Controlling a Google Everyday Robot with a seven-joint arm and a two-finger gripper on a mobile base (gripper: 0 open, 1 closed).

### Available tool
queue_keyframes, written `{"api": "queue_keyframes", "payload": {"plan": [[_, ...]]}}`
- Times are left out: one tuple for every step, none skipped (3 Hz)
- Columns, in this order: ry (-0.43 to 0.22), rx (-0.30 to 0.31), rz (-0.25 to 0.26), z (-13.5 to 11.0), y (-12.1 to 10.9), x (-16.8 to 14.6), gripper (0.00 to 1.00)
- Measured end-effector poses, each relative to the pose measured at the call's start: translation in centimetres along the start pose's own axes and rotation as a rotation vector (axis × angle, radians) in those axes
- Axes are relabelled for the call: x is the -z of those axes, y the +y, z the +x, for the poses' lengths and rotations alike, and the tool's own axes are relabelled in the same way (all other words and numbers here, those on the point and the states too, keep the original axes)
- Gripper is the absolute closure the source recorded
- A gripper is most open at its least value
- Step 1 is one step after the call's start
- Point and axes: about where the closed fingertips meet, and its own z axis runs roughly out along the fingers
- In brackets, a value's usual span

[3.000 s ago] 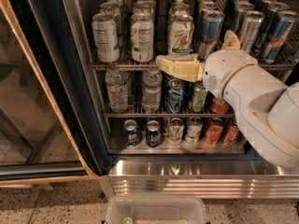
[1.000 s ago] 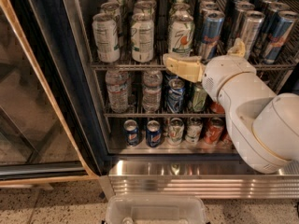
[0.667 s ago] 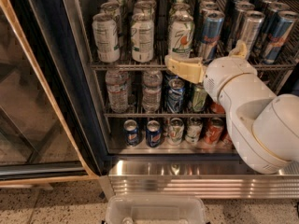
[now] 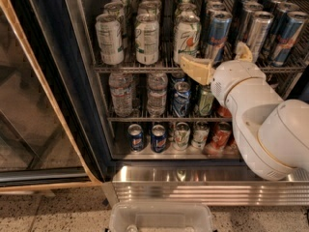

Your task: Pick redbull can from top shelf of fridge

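The fridge point(image 4: 58, 81) stands with its glass door swung open to the left. Its top shelf point(image 4: 135, 67) is a wire rack holding white-green cans on the left and 7up cans point(image 4: 187, 37) in the middle. Rows of blue-and-silver redbull cans fill the right. The front redbull can point(image 4: 218, 33) stands next to the 7up can. My gripper point(image 4: 213, 53) is open at the shelf's front rail, low against this can. One tan finger point(image 4: 195, 67) points left under the 7up can. The other finger point(image 4: 244, 51) rises to the can's right.
My white arm point(image 4: 260, 124) covers the right part of the two lower racks. The middle rack holds water bottles point(image 4: 120, 93) and cans; the bottom rack holds short cans point(image 4: 158, 137). A ribbed steel base panel point(image 4: 193, 187) and a clear plastic bin point(image 4: 161, 219) lie below.
The gripper has moved down a little and to the right, still near the base of the front redbull can. The cans have not moved.
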Motion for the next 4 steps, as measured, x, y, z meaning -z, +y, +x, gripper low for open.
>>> {"api": "queue_keyframes", "payload": {"plan": [[-0.005,0.000,0.021,0.0,-0.5,-0.3,0.23],[-0.010,0.000,0.036,0.0,-1.0,-0.7,0.24],[-0.013,-0.002,0.052,0.1,-1.4,-1.0,0.26],[-0.013,-0.003,0.068,0.2,-1.8,-1.3,0.26]]}}
